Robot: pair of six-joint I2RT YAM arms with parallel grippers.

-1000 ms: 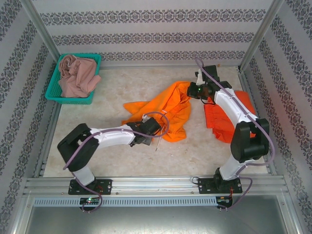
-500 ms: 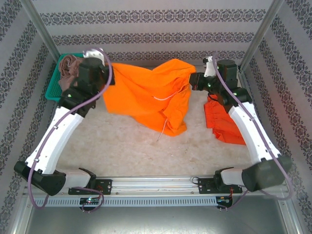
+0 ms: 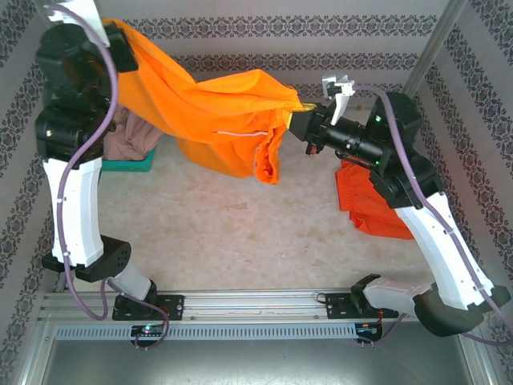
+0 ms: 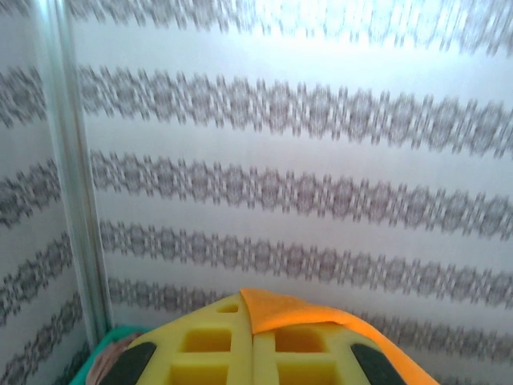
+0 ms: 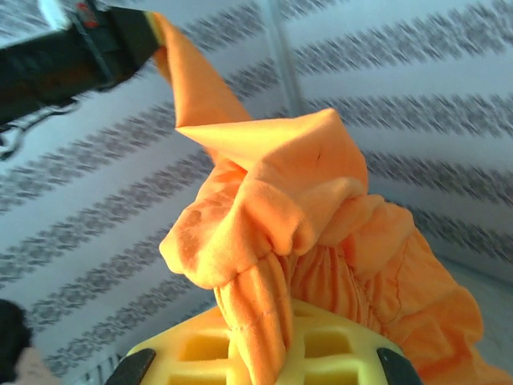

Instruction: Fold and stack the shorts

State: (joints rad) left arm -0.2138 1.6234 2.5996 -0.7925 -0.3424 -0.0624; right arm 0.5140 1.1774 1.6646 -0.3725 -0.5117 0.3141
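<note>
I've just hoisted the orange shorts (image 3: 216, 104) off the surface (image 3: 240, 233), left end effector (image 3: 115, 36) and right end effector (image 3: 298, 122) clamped on, ready to spread.

pink shorts (image 3: 132, 143): mostly behind left arm (image 3: 70, 184) and bright orange shorts (image 3: 216, 108) | teal basket (image 3: 128, 164): largely covered, front strip left | red-orange shorts (image 3: 357, 204): right arm (image 3: 433, 233) overlaps part | left hand (image 4: 252, 349), right hand (image 5: 260, 353): pads cut by bottom edge in wrist views
</note>
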